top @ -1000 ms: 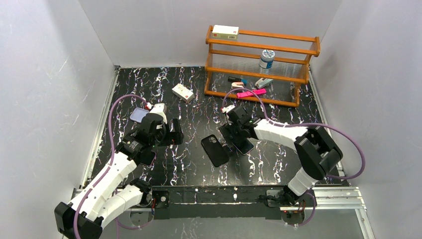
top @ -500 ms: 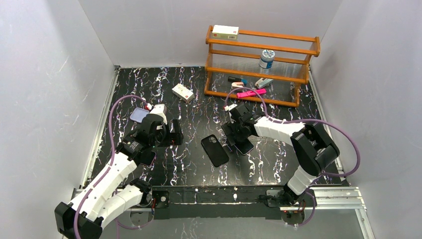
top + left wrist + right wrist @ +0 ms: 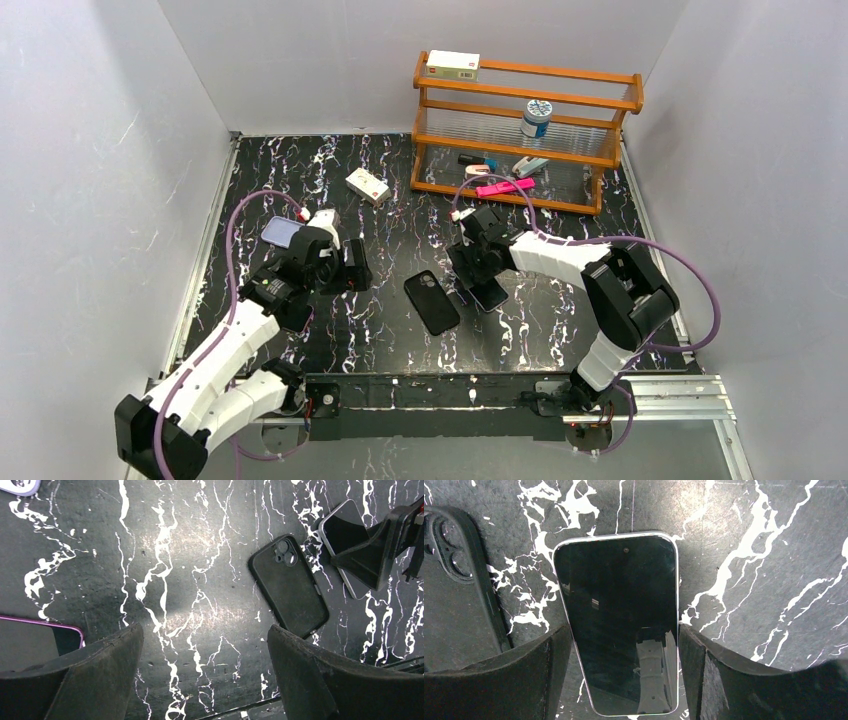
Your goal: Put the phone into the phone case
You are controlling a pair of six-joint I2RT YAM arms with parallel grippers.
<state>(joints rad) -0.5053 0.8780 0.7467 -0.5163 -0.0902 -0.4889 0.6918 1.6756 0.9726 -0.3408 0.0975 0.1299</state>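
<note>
Now the right hand [image 3: 624, 680] grips the phone [image 3: 619, 605], fingers against its sides; it lies screen-up on the surface. Glossy, stiff, likely slippery: pinch its long edges. Left hand [image 3: 210, 680] gapes empty near the phone case [image 3: 281, 231].

Glossy dark screen on the phone [image 3: 619, 620]; the black slab [image 3: 454, 610] looks matt, slightly rough.

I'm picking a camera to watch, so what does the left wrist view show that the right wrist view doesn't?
Only left wrist: the open left claw and a purple-rimmed item at lower left. Only right wrist: the phone's screen uncovered, edge to edge. Both: the phone, the right claw gripping it, the black slab and the marbled table.
</note>
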